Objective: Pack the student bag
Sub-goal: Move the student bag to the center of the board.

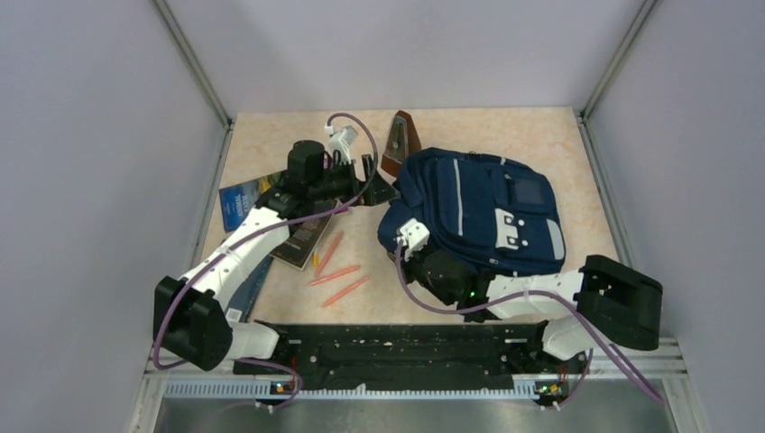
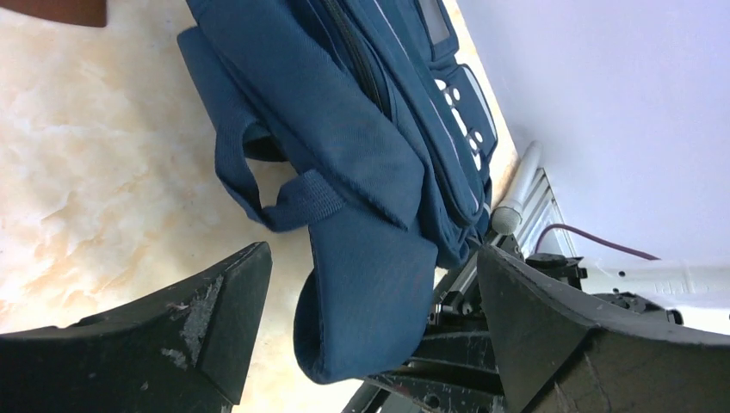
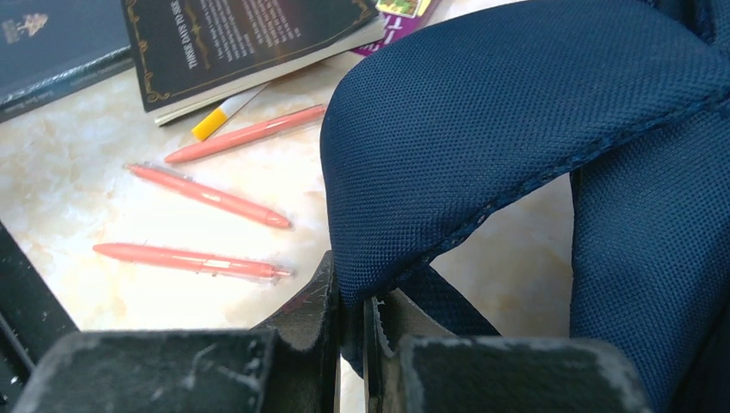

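Right wrist view puts the right gripper (image 3: 353, 303) nearest, its two black fingers clenched on a padded mesh fold of the large navy blue fabric student bag (image 3: 516, 112). The cloth is pinched in the thin slit between them. Just left of that fold, three salmon-pink pens (image 3: 207, 195) lie apart from one another on the beige marbled tabletop (image 3: 77, 198). A short yellow-and-white marker (image 3: 225, 114) sits beside the farthest pen and reaches the edge of a black paperback book (image 3: 241, 34) with gold lettering.

From the top external view, the bag (image 1: 478, 207) fills the right half of the table. It lies with its front up, showing thin light stripes and pale grey patches, and its near-left corner is the part held by the right arm. On the left side a bright blue book (image 1: 236, 203) lies partly under the left arm, which stretches across the books toward the bag's far-left side.

There the left gripper (image 1: 374, 185) hangs with its fingers spread wide and released, closed on nothing. In the left wrist view a padded navy shoulder strap and a webbing loop show in the gap between them; I cannot tell whether either finger touches the cloth. Farthest off, a brown wooden pyramid (image 1: 400, 142) stands just beyond the bag's far-left corner.
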Motion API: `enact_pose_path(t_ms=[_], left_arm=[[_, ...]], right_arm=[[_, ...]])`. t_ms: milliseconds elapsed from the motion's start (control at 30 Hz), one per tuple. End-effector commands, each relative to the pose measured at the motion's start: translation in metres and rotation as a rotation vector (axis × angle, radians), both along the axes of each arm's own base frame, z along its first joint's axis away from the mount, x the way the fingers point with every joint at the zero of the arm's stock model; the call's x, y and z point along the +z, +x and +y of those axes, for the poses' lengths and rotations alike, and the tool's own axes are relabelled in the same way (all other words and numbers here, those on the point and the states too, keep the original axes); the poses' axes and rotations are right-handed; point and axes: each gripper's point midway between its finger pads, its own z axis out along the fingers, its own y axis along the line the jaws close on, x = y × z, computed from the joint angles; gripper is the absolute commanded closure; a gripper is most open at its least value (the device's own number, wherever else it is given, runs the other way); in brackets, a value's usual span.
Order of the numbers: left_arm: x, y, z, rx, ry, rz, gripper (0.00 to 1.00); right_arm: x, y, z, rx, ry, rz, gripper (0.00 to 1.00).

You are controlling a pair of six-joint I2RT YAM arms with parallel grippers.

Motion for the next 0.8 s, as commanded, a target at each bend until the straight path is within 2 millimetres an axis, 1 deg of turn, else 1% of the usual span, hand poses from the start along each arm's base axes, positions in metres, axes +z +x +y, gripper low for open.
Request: enact_pose_path(t_ms=[0,233,333,433,533,633,700,733,767], left_arm=[[-0.002,0.014,0.011,0.061,0.014,-0.008,0.06],[-0.014,0.025,0.025,0.117,0.05,0.016,0.04],[-0.022,0.025,0.021,0.105,0.041,0.057,0.04],[-0.029,0.021,0.015,0.064,0.023,0.104,0.04],[-0.035,0.02,0.013,0.051,0.025,0.132,0.04],[-0.041,0.02,0.01,0.042,0.019,0.162,0.04],[-0.042,0.019,0.007,0.03,0.004,0.178,0.06],[-0.042,0.018,0.006,0.025,-0.004,0.183,0.08],[-0.042,0.018,0.005,0.02,-0.012,0.185,0.14]], right_arm=[[0.066,-0.011,0.039,0.075,0.261,-0.07,1.0],[0.067,-0.028,0.06,0.154,0.257,-0.074,1.0],[0.07,-0.037,0.068,0.194,0.26,-0.078,1.0],[0.069,-0.046,0.077,0.233,0.251,-0.079,1.0],[0.067,-0.054,0.086,0.264,0.239,-0.08,1.0],[0.067,-0.058,0.093,0.278,0.238,-0.08,1.0],[0.066,-0.059,0.096,0.284,0.232,-0.074,1.0],[0.064,-0.059,0.097,0.282,0.226,-0.069,1.0],[0.063,-0.058,0.098,0.278,0.222,-0.065,1.0]])
